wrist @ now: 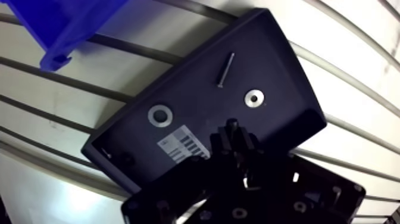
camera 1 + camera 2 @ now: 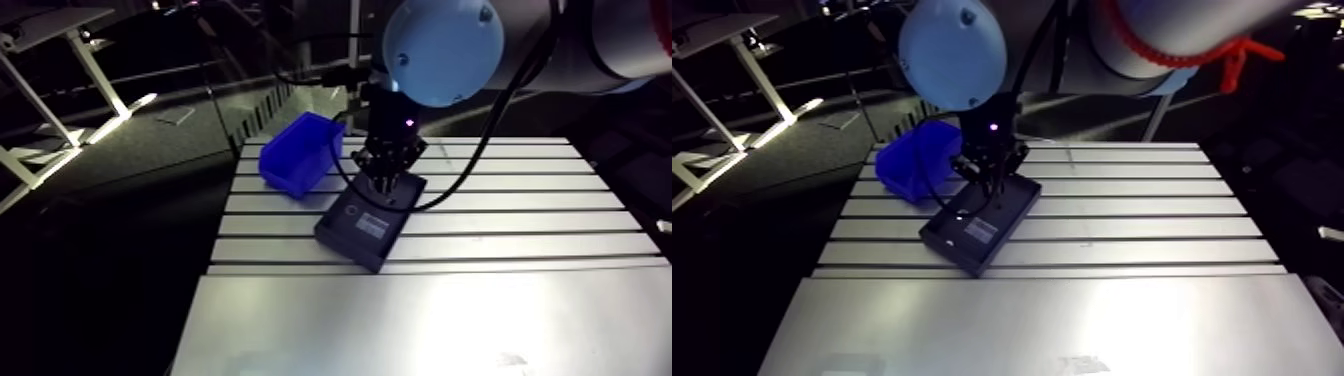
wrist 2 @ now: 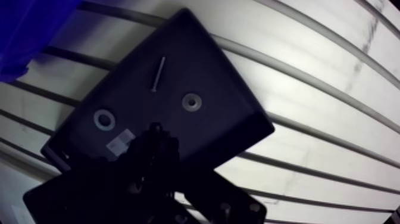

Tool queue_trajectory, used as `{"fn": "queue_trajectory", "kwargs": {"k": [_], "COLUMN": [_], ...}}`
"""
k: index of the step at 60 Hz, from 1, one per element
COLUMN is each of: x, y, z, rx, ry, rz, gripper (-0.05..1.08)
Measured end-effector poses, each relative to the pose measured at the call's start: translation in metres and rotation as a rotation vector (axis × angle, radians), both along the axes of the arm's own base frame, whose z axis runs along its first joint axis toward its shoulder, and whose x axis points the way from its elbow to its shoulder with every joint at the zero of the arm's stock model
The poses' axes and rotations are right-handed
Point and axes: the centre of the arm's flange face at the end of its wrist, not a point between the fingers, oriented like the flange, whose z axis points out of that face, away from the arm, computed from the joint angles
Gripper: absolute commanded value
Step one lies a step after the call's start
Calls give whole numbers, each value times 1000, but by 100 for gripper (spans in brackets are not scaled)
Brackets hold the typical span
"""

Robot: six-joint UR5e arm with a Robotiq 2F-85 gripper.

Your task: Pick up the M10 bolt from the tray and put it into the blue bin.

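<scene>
The black tray (image 1: pixel 286 71) lies slanted on the slotted table. Close over its far part my gripper (image 1: pixel 233 132) hangs with its fingers drawn together. A short dark bolt end (image 1: pixel 233 124) pokes out between the fingertips and looks like the M10 bolt. The blue bin (image 1: pixel 53 24) stands beyond the tray's far corner, off to one side of the gripper. In the arm view the gripper (image 2: pixel 385 185) is over the tray (image 2: pixel 365 235), with the bin (image 2: pixel 300 150) to its left.
In the tray lie a thin long screw (image 1: pixel 226 70), a small washer (image 1: pixel 255 98) and a larger washer (image 1: pixel 159 115), with a white barcode label (image 1: pixel 184 146) near the gripper. Slotted aluminium table (image 2: pixel 520 215) stretches to the right of the tray.
</scene>
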Motion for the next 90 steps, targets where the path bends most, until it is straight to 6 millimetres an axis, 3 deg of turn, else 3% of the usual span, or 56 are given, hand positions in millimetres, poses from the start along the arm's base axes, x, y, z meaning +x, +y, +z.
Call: {"fn": "queue_trajectory", "kwargs": {"k": [17,51,72,90], "x": [-1,1,-6,-22], "y": [-13,-27,-73,-104], "z": [24,95,119,121], "rx": [-21,-31,-29,-29], "ry": [12,39,72,89], "rz": [106,374,522,580], "gripper": [107,107,107,107]}}
